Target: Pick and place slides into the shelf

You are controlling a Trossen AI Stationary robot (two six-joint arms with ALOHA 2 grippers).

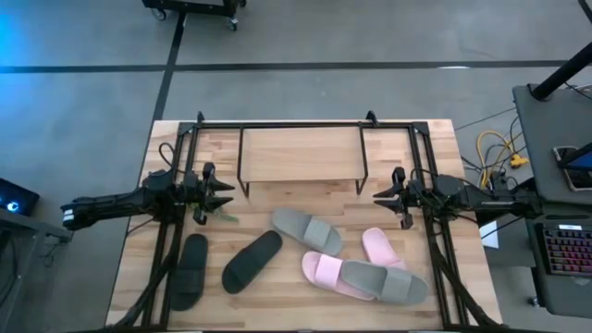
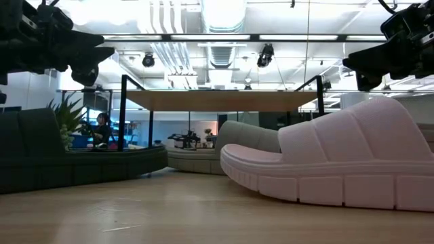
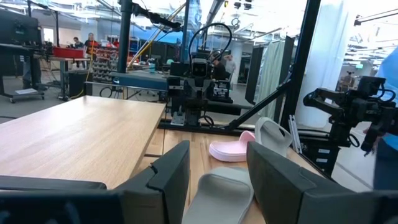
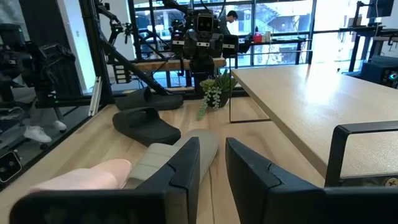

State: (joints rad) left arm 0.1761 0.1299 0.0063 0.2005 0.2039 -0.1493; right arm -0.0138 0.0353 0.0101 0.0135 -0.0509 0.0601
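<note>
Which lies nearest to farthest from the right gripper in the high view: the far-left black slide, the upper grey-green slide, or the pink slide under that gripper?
From the right gripper:
1. Pink slide, just below it, near the table's right side.
2. Upper grey-green slide, toward table centre.
3. Far-left black slide, at the left front, clearly farthest.

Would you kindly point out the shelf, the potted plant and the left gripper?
shelf (image 1: 301,153): high view, wooden top board.
potted plant (image 4: 214,93): right wrist view, its leaves.
left gripper (image 1: 228,191): high view, between fingertips.
</note>
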